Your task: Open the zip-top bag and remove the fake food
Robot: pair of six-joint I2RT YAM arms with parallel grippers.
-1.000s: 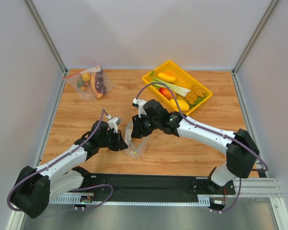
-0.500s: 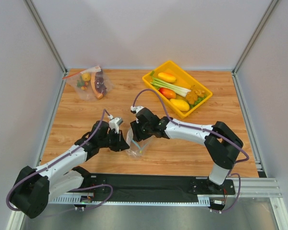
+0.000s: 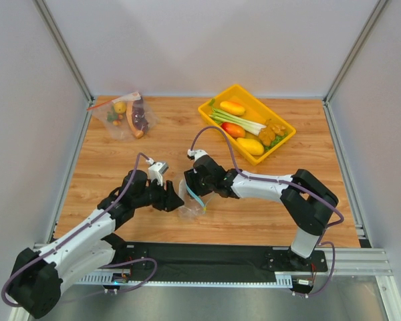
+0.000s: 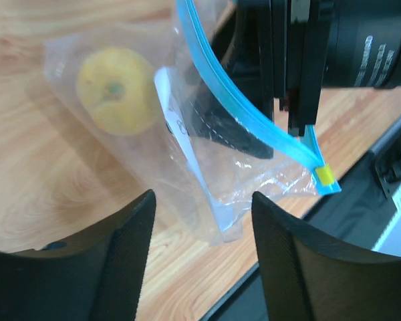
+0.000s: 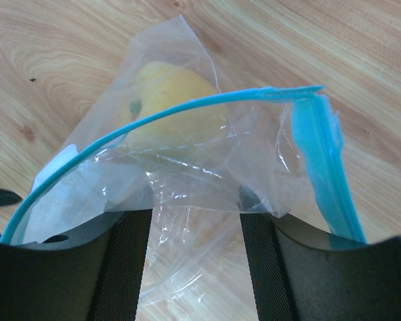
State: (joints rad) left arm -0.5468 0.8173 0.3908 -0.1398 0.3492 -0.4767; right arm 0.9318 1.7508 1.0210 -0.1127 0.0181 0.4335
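Both arms are down at the front middle of the wooden table [image 3: 107, 164], with the small clear crinkly zip-top bag with the light-blue strip [image 3: 190, 208] lying between them.

My left gripper [image 3: 176, 199] is spread wide. In its wrist cam the bag's lower corner sits in the gap, and neither finger [image 4: 130, 267] looks to be pressing on it.

My right gripper [image 3: 192, 189] comes in from the other side, right at the bag's mouth. Its jaws are apart too, with loose film bunched between them.

The blue zip strip [image 5: 187, 105] bows up in an arc, so the mouth is gaping. There's a little yellow slider tab [image 4: 324, 175] at one end.

The round yellow plastic toy fruit [image 5: 170, 100] is inside the bag, down at the closed end.

The yellow plastic tray [image 3: 281, 142] is at back right, and a second clear bag with a red-orange strip [image 3: 123, 117] is at back left. Both are well apart from us.
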